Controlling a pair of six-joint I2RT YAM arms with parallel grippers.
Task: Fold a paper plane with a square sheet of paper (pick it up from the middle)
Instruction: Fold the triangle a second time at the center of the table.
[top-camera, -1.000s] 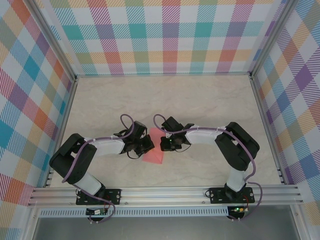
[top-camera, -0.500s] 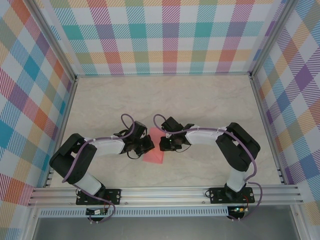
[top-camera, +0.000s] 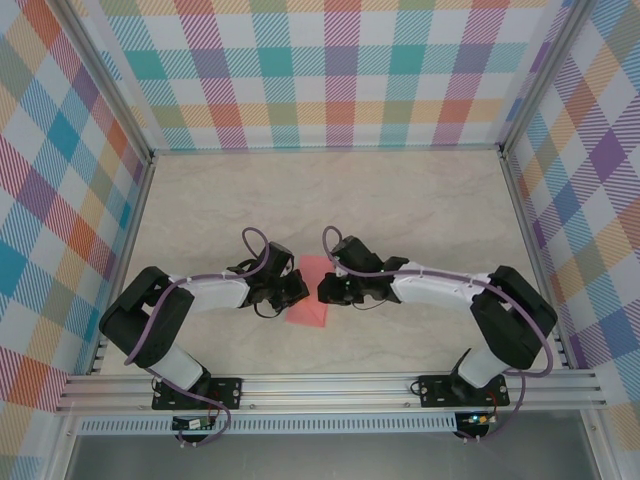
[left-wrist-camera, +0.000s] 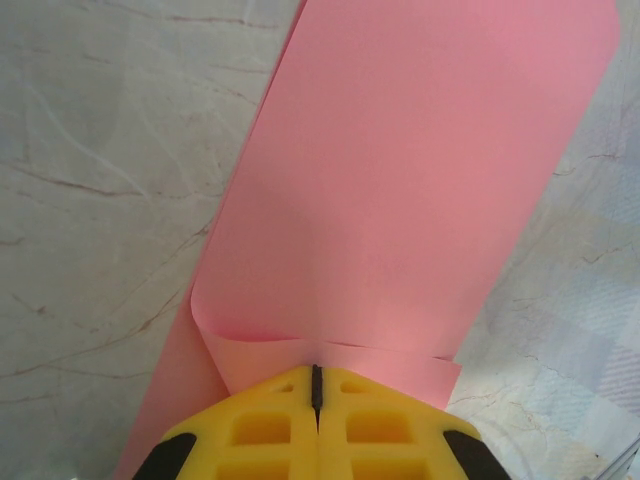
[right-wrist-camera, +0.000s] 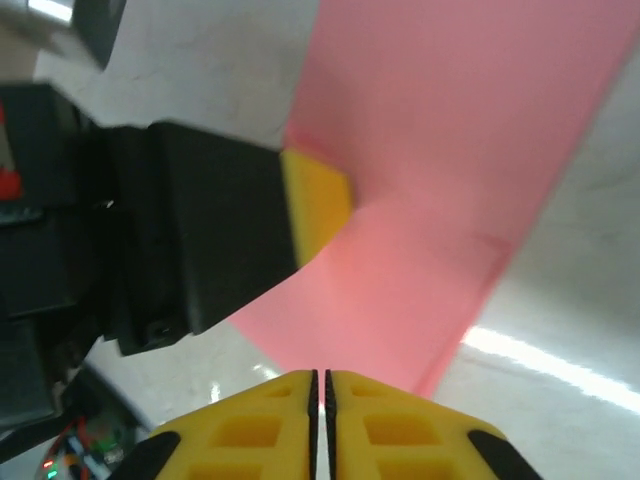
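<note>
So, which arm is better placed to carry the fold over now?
Left, probably. The left gripper is shut on an edge of the paper plane, where the sheet curls up. The right gripper, slightly open, is raised near the opposite edge; whether it pinches paper is unclear, so it suits holding down.

We see a pale desk (top-camera: 400, 200) with a marbled, veined surface; up close its grey veins (left-wrist-camera: 100, 200) show plainly. Plaid walls (top-camera: 340, 70) in teal, orange, purple and yellow close it in on three sides. An aluminium frame rail (top-camera: 330, 385) runs along the near edge.
</note>
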